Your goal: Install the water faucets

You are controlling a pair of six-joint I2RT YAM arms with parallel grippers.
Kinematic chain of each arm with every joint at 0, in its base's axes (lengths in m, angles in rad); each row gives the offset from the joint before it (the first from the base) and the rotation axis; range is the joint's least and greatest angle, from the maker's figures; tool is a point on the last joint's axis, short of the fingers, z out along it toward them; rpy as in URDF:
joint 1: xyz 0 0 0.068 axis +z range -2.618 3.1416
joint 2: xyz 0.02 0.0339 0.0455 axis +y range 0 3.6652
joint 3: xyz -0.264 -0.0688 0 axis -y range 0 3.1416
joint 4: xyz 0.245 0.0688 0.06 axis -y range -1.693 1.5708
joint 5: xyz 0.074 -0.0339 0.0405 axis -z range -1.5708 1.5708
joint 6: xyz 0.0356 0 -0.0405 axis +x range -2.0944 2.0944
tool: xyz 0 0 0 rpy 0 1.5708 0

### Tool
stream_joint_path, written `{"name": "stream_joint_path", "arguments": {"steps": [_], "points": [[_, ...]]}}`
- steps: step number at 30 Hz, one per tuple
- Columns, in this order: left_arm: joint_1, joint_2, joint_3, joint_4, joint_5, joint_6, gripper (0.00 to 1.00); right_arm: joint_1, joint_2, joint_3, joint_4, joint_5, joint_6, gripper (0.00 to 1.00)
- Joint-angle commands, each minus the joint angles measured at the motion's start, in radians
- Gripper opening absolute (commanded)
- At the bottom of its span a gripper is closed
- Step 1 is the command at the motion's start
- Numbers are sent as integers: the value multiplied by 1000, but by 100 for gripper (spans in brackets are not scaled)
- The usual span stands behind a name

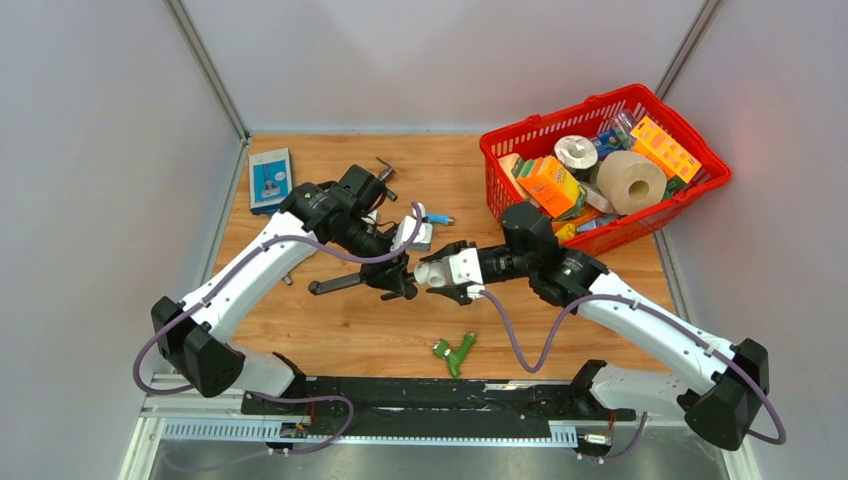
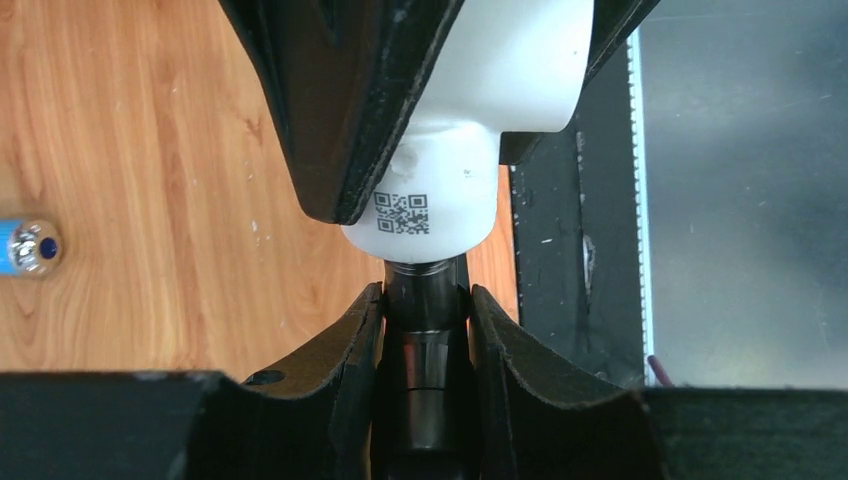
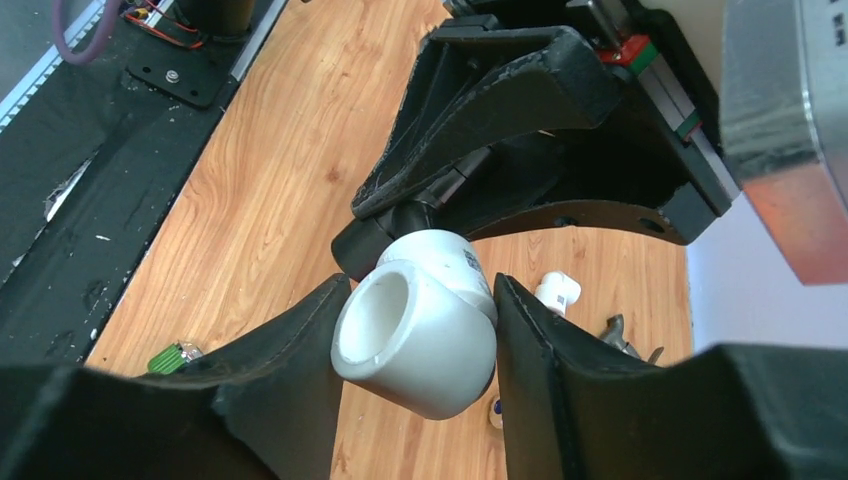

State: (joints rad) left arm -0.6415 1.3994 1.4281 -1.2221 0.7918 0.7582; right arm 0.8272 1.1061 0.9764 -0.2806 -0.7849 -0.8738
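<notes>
My left gripper (image 1: 403,284) is shut on the long dark-grey metal faucet (image 1: 336,285), gripping its stem (image 2: 425,345). The stem's end sits in the mouth of a white elbow fitting (image 2: 440,205) with a QR label. My right gripper (image 1: 440,273) is shut on that elbow (image 3: 415,335) and faces the left one above mid-table. The green plastic faucet (image 1: 453,353) lies on the table in front of both grippers and shows in the right wrist view (image 3: 170,357). The blue-handled faucet (image 1: 438,218) lies behind them; its blue end shows in the left wrist view (image 2: 25,247).
A red basket (image 1: 560,122) full of packets and rolls stands at the back right. A blue-and-white packet (image 1: 270,178) lies at the back left. A second white elbow (image 3: 556,292) and a small dark metal part (image 1: 385,172) lie behind the left arm.
</notes>
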Motion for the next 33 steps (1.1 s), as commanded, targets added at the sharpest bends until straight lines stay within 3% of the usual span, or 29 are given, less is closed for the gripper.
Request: {"name": "stream_joint_path", "arguments": {"steps": [1, 4, 6, 8, 11, 16, 19, 25, 28, 33], "points": [[-10, -71, 17, 171, -96, -65, 0, 3, 32, 65, 24, 5, 54, 40], [-17, -192, -70, 350, -258, -146, 0, -6, 60, 68, 86, 78, 234, 13], [-27, -273, -159, 501, -408, -171, 0, -25, 81, 56, 171, 113, 407, 0], [-41, -348, -280, 634, -588, -172, 0, -42, 113, 42, 271, 166, 635, 0], [-72, -436, -389, 838, -753, -126, 0, -66, 175, 53, 376, 269, 948, 0], [-184, -539, -582, 1099, -1102, 48, 0, -77, 259, 50, 512, 335, 1284, 0], [-227, -568, -664, 1310, -1200, 183, 0, -94, 310, 42, 575, 403, 1439, 0], [-250, -537, -702, 1397, -1253, 303, 0, -140, 391, 62, 658, 348, 1627, 0], [-254, -519, -710, 1389, -1269, 320, 0, -157, 406, 90, 649, 305, 1606, 12], [-238, -501, -663, 1241, -1203, 204, 0, -201, 339, 91, 652, 268, 1434, 53]]}}
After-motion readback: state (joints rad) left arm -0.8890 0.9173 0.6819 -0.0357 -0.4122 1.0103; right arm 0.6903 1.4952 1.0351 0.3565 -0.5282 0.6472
